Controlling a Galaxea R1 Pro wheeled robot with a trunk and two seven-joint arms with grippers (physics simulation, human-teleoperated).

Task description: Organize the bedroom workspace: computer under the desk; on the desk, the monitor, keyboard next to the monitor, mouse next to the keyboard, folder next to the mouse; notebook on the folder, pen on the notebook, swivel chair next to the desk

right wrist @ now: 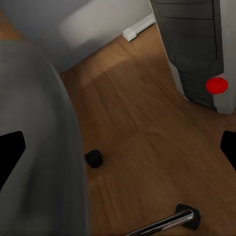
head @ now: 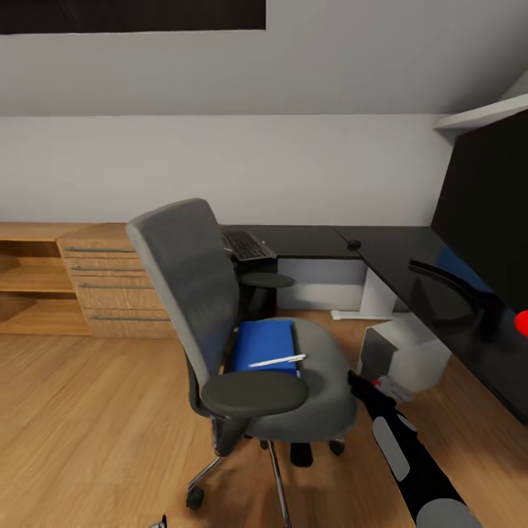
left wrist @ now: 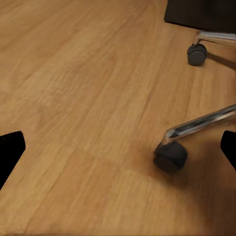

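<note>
From the head view we see the right arm [head: 400, 455] reaching forward and down at the lower right, its end close beside the seat edge of the swivel chair [head: 242, 330]; we cannot tell the finger spread from here. On the seat lies the blue folder [head: 265, 345] with the white pen [head: 277, 360] across it. The keyboard [head: 248, 246] sits on the black desk [head: 381, 253], the mouse [head: 354, 243] further along the desk, the monitor [head: 484, 213] at the right, and the grey computer [head: 400, 356] on the floor beneath the desk. In the left wrist view, the left gripper [left wrist: 118, 147] hangs over the wooden floor [left wrist: 73, 98] with its dark fingertips [left wrist: 10, 150] spread wide and nothing between them; a chair caster [left wrist: 170, 157] is near. In the right wrist view, the right gripper [right wrist: 118, 147] is likewise spread and empty, with the grey seat edge close by and the computer tower and a red ball [right wrist: 216, 85] ahead.
</note>
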